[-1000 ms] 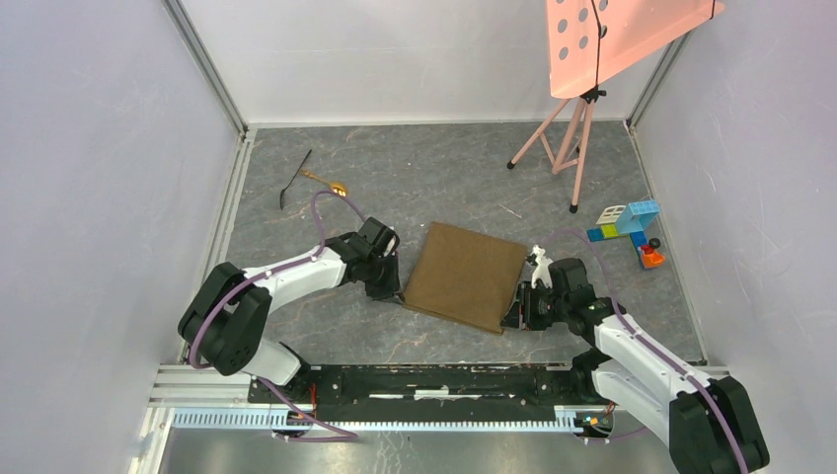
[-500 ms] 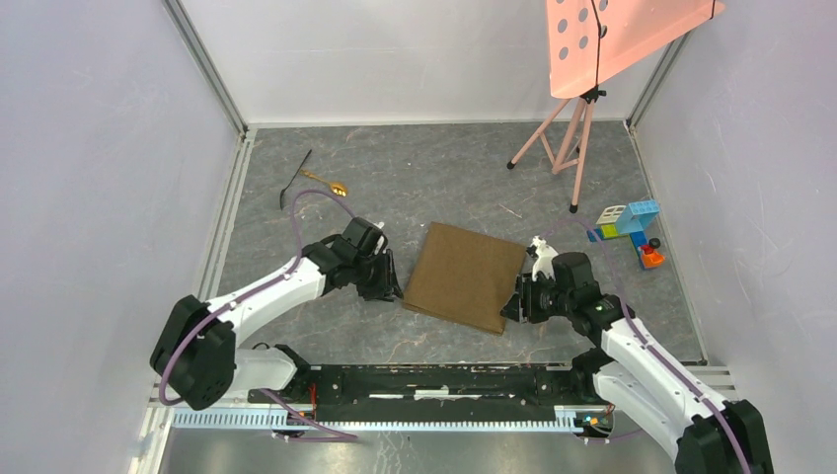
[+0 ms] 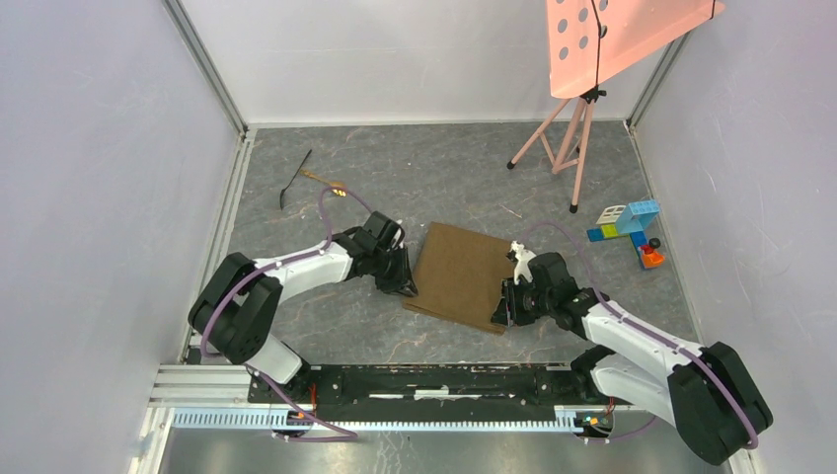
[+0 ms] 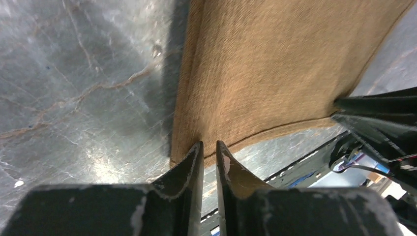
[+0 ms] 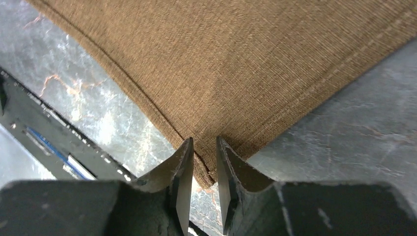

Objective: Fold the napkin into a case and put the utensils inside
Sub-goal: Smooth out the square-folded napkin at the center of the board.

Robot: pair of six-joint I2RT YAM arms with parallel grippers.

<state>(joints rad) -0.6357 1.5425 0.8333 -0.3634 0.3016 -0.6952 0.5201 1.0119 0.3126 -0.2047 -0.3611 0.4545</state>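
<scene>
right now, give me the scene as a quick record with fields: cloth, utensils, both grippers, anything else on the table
napkin: brown cloth lying open mid-table, not yet a narrow case
left gripper: shut on the napkin's near left corner
right gripper: partly open at the napkin's near right corner
gold spoon: far left of the table, apart from the napkin
black utensil: right beside the gold spoon, outside the napkin
toy blocks: by the right wall
pink stand: far right corner
</scene>
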